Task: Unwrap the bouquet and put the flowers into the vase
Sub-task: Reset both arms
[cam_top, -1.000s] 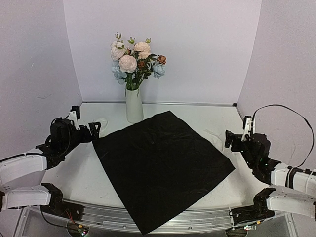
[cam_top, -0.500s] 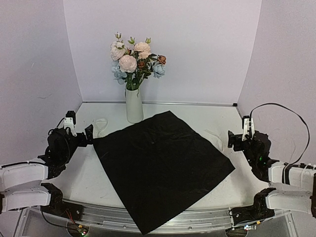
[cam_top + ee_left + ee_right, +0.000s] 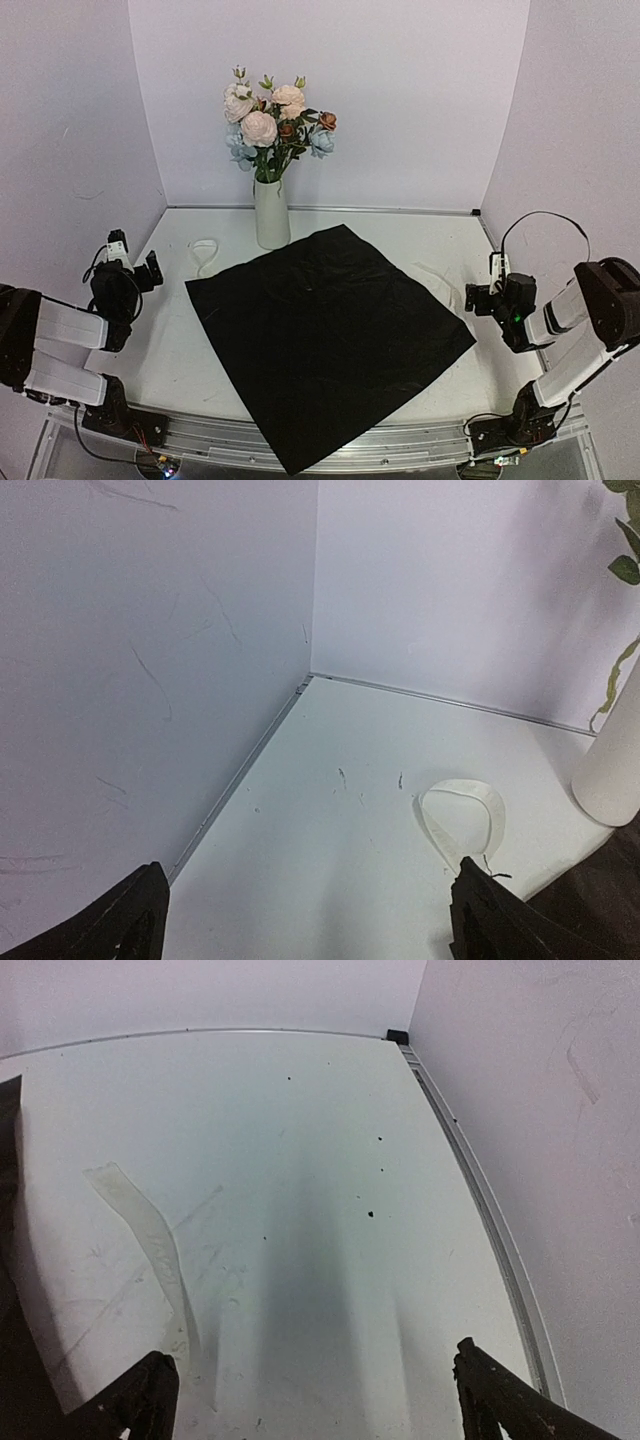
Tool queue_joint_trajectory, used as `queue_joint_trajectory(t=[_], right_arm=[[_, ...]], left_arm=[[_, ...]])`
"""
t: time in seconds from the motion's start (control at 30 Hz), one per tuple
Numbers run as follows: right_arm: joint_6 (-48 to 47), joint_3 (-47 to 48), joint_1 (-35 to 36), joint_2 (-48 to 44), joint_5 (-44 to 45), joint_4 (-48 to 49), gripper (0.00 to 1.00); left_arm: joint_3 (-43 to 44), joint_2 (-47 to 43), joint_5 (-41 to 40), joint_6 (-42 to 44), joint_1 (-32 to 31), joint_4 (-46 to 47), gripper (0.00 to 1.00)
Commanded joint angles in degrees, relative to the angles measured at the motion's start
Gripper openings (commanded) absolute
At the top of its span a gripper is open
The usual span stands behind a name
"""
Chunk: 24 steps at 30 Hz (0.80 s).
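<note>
1. Now the flowers (image 3: 272, 120) stand in the white vase (image 3: 271, 212) at the back of the desk (image 3: 170, 350).
2. The left end effector (image 3: 137, 258), fingers spread wide and empty, hovers well apart from the vase, near the cream ribbon (image 3: 205, 252).
3. The right end effector (image 3: 483, 285), fingers likewise apart, sits farther off, across the black wrapping sheet (image 3: 330, 335).

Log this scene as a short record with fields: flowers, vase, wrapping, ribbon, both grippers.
flowers: in the vase
vase: upright, at the back, beside the wrapping sheet
wrapping sheet: black, spread flat on the table
ribbon: cream loop on table, left of vase
left gripper: open, empty
right gripper: open, empty
</note>
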Motion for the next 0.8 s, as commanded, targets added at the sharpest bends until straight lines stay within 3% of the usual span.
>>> queue_joint_trajectory(t=[0.0,0.17,0.4,0.77], right_arm=[[-0.26,1.96,-0.74,0.1,-8.52,14.66,0.98],[0.13,5.12,-0.73,0.19,-8.09,8.19,0.98],[0.09,5.19,-0.76,0.31,-8.11,8.14,0.98],[0.09,5.19,-0.75,0.31,-8.13,8.1,0.98]], left_arm=[[0.14,4.22,7.59,-2.91,4.16,7.63,1.0],[-0.12,14.22,13.18,-3.86,5.0,16.17,1.0],[4.57,23.55,17.07,-1.86,4.72,17.03,1.0],[5.91,24.11,16.48,0.38,3.07,15.41,1.0]])
